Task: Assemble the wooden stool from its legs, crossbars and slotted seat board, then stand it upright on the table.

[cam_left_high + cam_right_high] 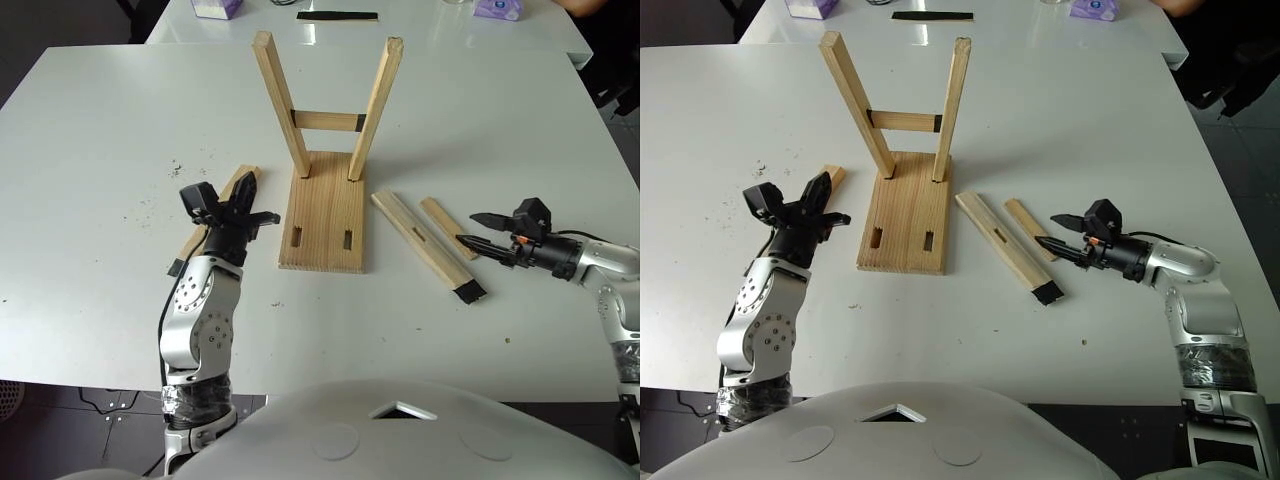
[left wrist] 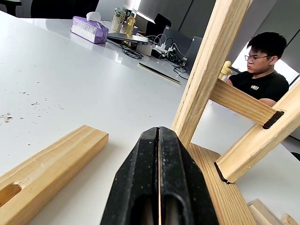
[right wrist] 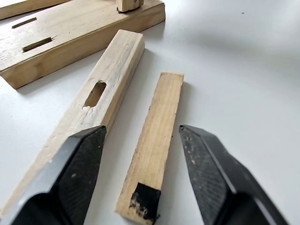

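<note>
While seat board (image 1: 322, 215) lies flat w/ two legs (image 1: 280, 100) + crossbar (image 1: 325, 121) upright in it, R gripper (image 3: 140, 129) sits spread apart astride the loose crossbar (image 3: 157, 112). L gripper (image 2: 159, 136) pressed together, empty, by another leg (image 2: 47, 168).

Upright legs (image 1: 282, 105) and their joined crossbar (image 1: 325, 121) are blocking the seat board's (image 1: 322, 200) far end; its near slots (image 1: 300, 236) are lying unobstructed. A loose leg (image 1: 420, 238) is crowding the loose crossbar's (image 1: 447, 228) left side.
</note>
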